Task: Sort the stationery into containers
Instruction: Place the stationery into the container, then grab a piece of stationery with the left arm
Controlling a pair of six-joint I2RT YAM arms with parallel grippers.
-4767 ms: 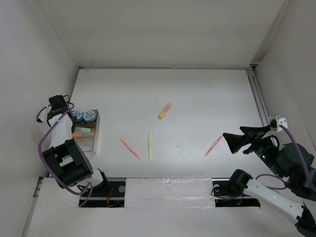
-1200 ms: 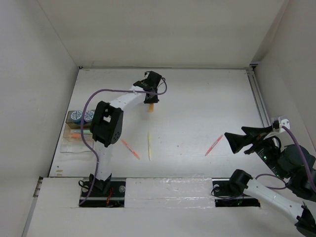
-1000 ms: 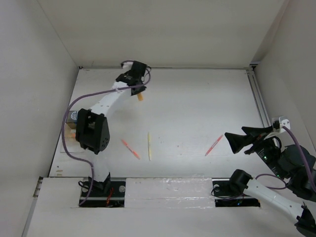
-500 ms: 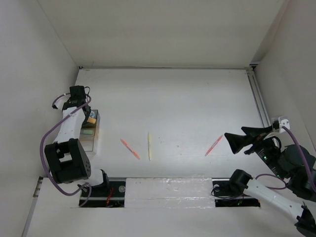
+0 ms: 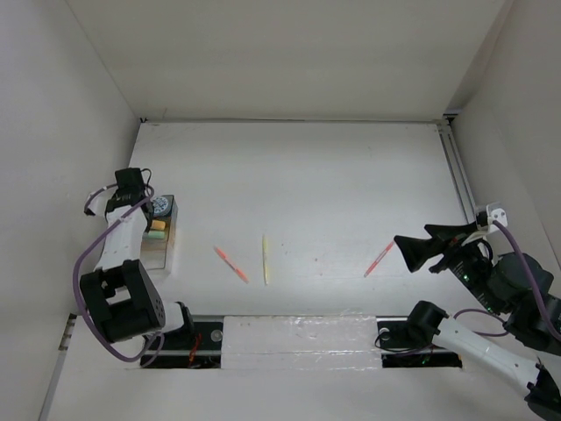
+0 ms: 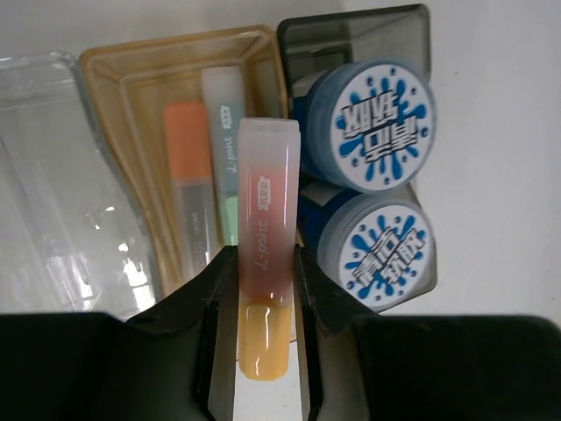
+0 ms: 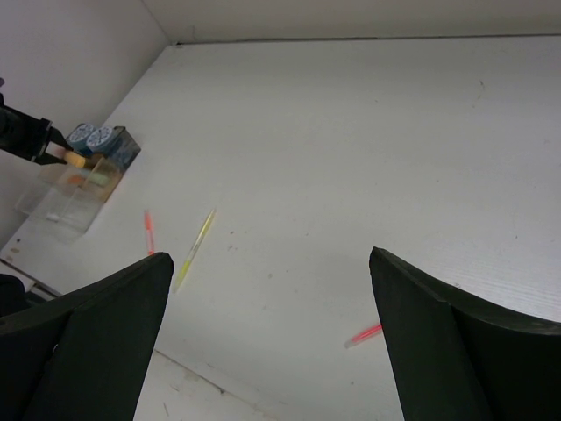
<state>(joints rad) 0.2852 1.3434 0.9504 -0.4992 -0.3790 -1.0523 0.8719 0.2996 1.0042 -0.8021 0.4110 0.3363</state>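
Note:
My left gripper point(image 6: 263, 263) is shut on an orange highlighter point(image 6: 267, 193) and holds it just above the tan tray point(image 6: 123, 96) at the table's left point(image 5: 172, 230). In the tray lie an orange highlighter point(image 6: 188, 175) and a green-grey highlighter point(image 6: 225, 149). Two blue-and-white cylinders point(image 6: 372, 123) point(image 6: 379, 250) stand in a dark compartment beside them. An orange-red pen point(image 5: 231, 264), a yellow pen point(image 5: 265, 259) and a pink pen point(image 5: 379, 258) lie on the table. My right gripper point(image 5: 408, 250) is open and empty, above the table next to the pink pen point(image 7: 366, 334).
A clear plastic compartment point(image 6: 53, 175) adjoins the tan one at its front. White walls close in the table at the left, back and right. The left wall stands close beside the tray. A rail point(image 5: 456, 167) runs along the table's right edge.
My left arm carried the orange highlighter from the table's middle back to the left and now holds it over the tray. The right arm has barely moved.

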